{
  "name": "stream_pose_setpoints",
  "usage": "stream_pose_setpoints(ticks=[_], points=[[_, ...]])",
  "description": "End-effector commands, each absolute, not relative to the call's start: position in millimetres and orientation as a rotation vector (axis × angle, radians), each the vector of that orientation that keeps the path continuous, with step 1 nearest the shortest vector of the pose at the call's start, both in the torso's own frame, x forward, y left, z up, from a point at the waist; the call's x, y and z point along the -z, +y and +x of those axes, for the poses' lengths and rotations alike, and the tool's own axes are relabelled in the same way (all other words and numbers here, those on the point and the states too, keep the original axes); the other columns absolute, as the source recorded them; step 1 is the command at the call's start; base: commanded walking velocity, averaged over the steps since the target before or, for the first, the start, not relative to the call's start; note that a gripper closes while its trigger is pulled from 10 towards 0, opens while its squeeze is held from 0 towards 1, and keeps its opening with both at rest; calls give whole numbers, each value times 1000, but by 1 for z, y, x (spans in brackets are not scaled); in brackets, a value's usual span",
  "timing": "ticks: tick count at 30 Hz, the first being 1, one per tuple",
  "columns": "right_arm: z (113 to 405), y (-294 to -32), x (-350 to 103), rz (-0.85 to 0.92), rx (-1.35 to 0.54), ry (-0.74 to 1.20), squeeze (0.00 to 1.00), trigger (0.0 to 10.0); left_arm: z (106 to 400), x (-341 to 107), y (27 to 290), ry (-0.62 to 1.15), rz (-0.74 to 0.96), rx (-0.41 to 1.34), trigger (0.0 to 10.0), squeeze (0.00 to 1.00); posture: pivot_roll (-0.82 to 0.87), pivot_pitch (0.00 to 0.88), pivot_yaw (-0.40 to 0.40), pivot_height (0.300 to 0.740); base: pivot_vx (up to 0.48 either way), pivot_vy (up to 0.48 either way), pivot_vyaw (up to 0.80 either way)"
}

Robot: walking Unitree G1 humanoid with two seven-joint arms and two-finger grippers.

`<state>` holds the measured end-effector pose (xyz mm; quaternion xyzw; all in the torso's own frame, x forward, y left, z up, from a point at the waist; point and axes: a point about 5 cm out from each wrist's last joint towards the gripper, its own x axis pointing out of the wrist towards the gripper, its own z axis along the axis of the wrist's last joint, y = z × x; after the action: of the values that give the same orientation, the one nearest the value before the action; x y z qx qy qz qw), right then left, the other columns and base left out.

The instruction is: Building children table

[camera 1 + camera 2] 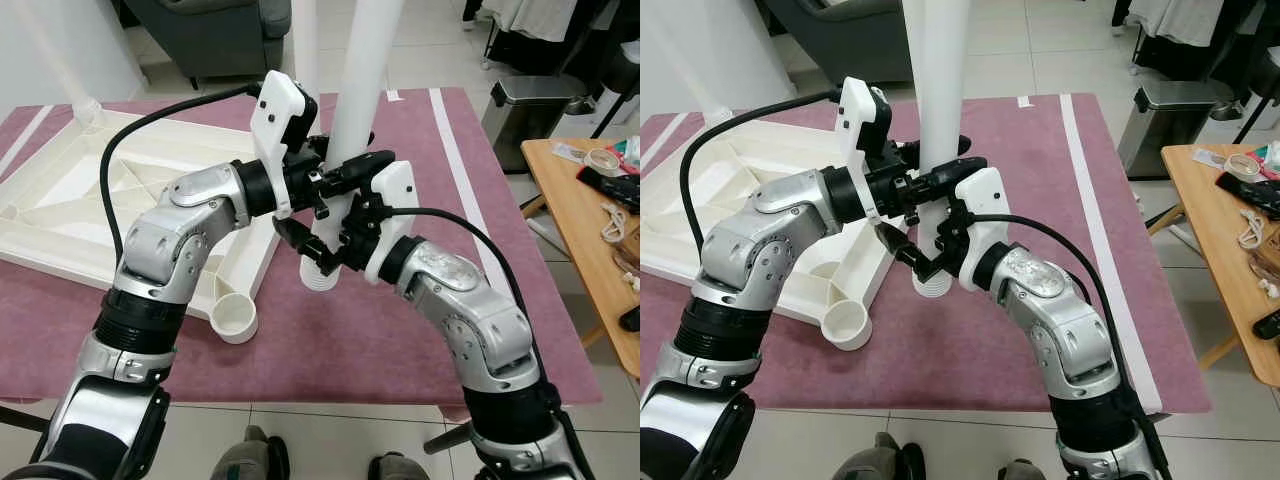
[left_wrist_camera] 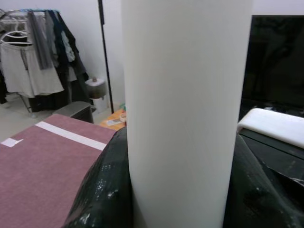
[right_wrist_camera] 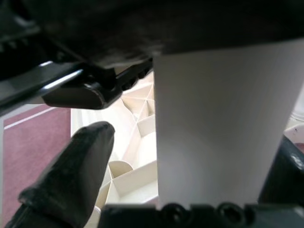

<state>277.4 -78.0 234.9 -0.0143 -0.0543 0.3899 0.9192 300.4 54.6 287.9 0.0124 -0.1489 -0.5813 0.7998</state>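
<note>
Left gripper jaws clamped on, right gripper jaws open around, upright white table leg (image 1: pixel 355 90), threaded end down

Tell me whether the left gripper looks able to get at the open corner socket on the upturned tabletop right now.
Probably not as things stand. The left gripper is shut on the white table leg, with the right gripper open around it near its threaded end. The corner socket itself sits uncovered on the tabletop.
</note>
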Motion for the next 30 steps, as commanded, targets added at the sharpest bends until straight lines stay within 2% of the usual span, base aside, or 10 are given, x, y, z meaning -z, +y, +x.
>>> stream_pose_setpoints(ticks=[1, 2, 3, 20, 21, 28, 29, 30], points=[[283, -85, -236, -15, -754, -86, 0, 6078, 292, -289, 49, -348, 43, 1318, 10000, 0, -83, 80, 124, 740, 0, 0, 0], [283, -85, -236, -15, -754, -86, 0, 6078, 292, -289, 49, -348, 43, 1318, 10000, 0, -83, 80, 124, 740, 0, 0, 0], [283, -86, -236, -9, -757, -77, 0, 196, 293, -290, 50, -354, 44, 1307, 10000, 0, -83, 80, 125, 740, 0, 0, 0], [278, -92, -226, 12, -781, 4, 0, 0, 294, -289, 53, -394, 81, 1296, 10000, 0, -79, 82, 128, 740, 0, 0, 0], [278, -92, -226, 19, -785, 1, 0, 0, 293, -288, 52, -394, 75, 1305, 10000, 1000, -77, 81, 128, 740, 0, 0, 0], [279, -91, -228, 33, -779, -9, 0, 0, 290, -289, 50, -404, 16, 1321, 10000, 1000, -77, 81, 129, 740, 0, 0, 0], [280, -92, -229, 43, -746, -20, 0, 0, 290, -296, 53, -420, -97, 1315, 10000, 898, -79, 81, 127, 740, 0, 0, 0], [280, -92, -229, 43, -746, -20, 0, 0, 290, -296, 53, -420, -97, 1315, 10000, 898, -79, 81, 127, 740, 0, 0, 0]])
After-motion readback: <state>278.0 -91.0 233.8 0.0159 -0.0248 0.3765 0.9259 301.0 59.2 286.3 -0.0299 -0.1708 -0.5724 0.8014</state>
